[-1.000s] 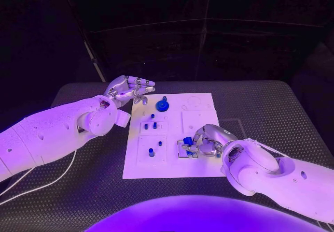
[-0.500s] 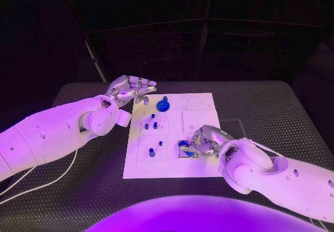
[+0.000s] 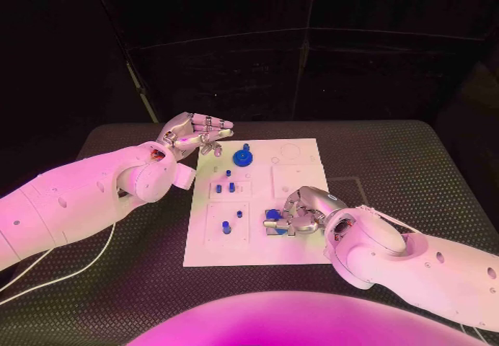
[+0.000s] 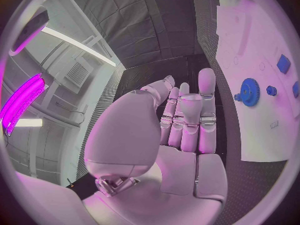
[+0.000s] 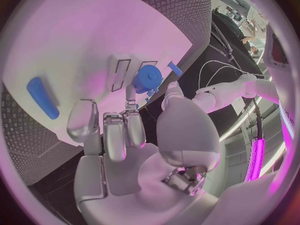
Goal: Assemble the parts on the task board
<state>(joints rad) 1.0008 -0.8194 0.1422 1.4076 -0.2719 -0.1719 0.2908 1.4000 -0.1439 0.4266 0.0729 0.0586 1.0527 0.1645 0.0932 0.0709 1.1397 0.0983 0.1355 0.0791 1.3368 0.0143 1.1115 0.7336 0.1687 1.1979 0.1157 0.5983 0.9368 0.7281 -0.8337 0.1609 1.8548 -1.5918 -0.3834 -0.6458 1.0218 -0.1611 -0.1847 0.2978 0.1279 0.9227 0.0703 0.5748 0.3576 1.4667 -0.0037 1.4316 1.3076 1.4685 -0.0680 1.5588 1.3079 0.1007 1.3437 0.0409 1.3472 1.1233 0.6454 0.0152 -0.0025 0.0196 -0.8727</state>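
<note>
The white task board [image 3: 296,155] lies mid-table. My right hand [image 3: 298,212] is low over its near right part and pinches a round blue part [image 3: 273,214] between thumb and a fingertip. In the right wrist view that round blue part [image 5: 149,78] sits at the fingertips [image 5: 130,94], over the board [image 5: 94,40]. My left hand [image 3: 193,132] hovers off the board's far left corner, fingers apart and holding nothing; the left wrist view shows its fingers [image 4: 187,115] straight. A blue gear [image 3: 244,156] stands on the board's far part, also seen as the gear [image 4: 250,91] beside the left hand.
Several small blue pegs [image 3: 228,173] stand in the board's left column. A long blue piece [image 5: 42,97] lies on the board beside the right hand. The black table [image 3: 416,166] stretches free to the right. A white cable [image 3: 63,270] runs along the left near side.
My right hand has shifted slightly left and toward the near edge, carrying the blue part down over the board. The left hand has stayed put.
</note>
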